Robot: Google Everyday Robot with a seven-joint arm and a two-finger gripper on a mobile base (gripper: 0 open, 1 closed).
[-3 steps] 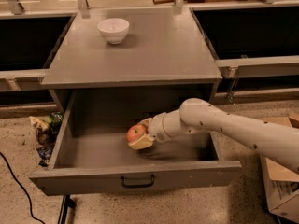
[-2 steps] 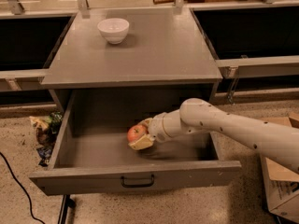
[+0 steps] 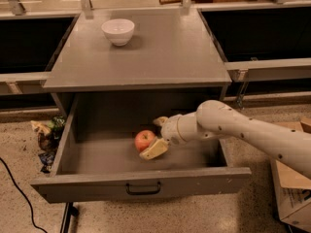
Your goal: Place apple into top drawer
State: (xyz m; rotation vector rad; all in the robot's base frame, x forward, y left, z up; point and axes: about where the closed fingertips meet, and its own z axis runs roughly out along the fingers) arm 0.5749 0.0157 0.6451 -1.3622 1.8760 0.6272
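Camera view: the top drawer stands pulled wide open across the lower half of the frame. The apple sits on its grey floor, just left of centre. The gripper reaches in from the right, spread open. Its lower finger lies against the apple and the upper one is clear of it. A white bowl stands upper left, on the cabinet top.

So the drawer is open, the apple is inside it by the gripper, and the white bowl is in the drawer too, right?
Not quite. The white bowl is not in the drawer; it stands on the cabinet top, as the camera view shows. The rest holds: the drawer is open and the apple lies inside it, by the gripper.
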